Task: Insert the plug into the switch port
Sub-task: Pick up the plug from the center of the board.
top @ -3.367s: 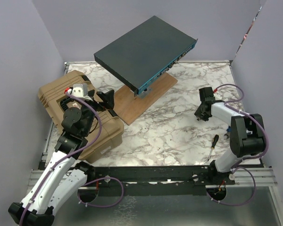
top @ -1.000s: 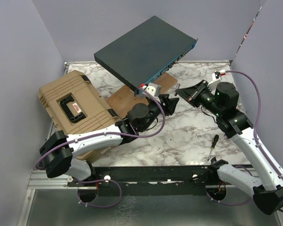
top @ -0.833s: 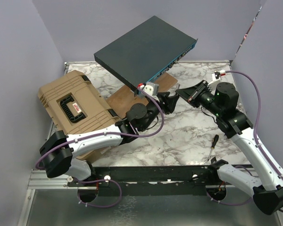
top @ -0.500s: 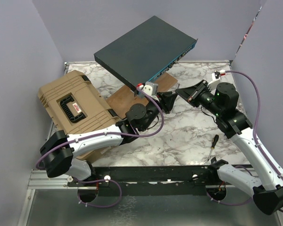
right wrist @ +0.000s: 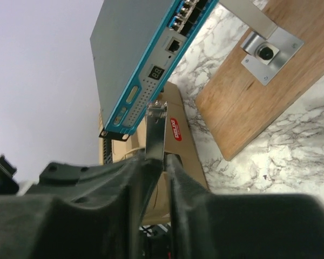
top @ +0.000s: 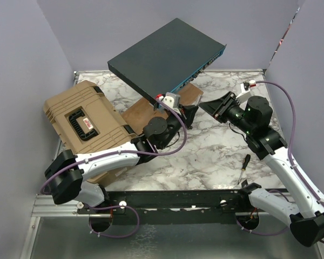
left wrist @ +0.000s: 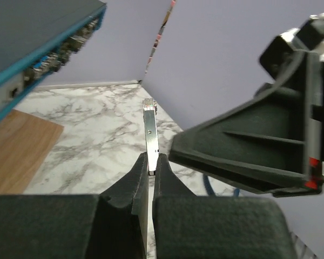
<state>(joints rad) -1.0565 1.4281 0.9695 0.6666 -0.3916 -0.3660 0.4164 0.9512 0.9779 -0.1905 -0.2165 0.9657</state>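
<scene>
Meeting above marbled tabletop (top: 205, 156) between lilac walls (top: 21, 54), left gripper (left wrist: 150, 162) clamped on plug (left wrist: 149, 129), right gripper (right wrist: 158, 161) alongside, grip unclear.

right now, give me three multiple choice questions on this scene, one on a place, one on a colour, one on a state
1. The screwdriver lies on the table: A far left corner; B centre back; C right side, near the front edge.
2. The switch has a front face that is: A teal-blue; B red; C yellow.
3. The left hand is: A wide open; B shut on the plug; C shut on nothing.

Answers: 1 C, the top view shows it low on the right. 2 A, the right wrist view shows a teal strip around the ports. 3 B, the left wrist view shows its fingers pressed on the thin metal plug.
</scene>
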